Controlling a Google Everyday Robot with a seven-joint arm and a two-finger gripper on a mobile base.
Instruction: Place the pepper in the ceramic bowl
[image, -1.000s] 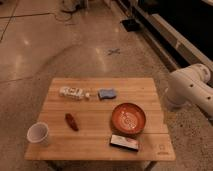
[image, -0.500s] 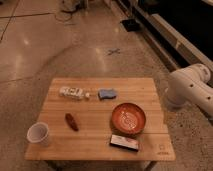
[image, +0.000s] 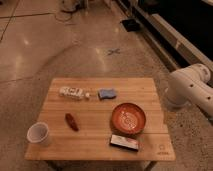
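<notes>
Left to right:
- White cup (image: 39, 134) stands at the lower-left corner of the counter (image: 150, 90). Not part of the job.
- Pepper (image: 71, 121) lies flat, left of centre, just up-right of the cup. It touches nothing.
- Back row: pale bottle (image: 74, 93), then a small blue item (image: 107, 93).
- Bowl (image: 120, 125) sits right of centre, upright and empty.
- Red-and-white packet (image: 124, 142) lies just below the bowl's rim.
- Arm (image: 192, 87) is at the right edge of the frame, off the counter. The pincer is out of frame, so I can't tell if it's wide, narrow or holding anything.

Risks, my read:
1. The pepper is small and low. A descent slightly off-line probably rolls it or pins it against the wood.
2. The cup is the nearest neighbour, so a reach overshooting to the left could tip it.
3. The reach likely passes over the bowl and the red-and-white packet. A low pass could clip either 1.

The pepper is on the far side of the bowl from the arm, well apart from it. Bowl sits between them.
</notes>
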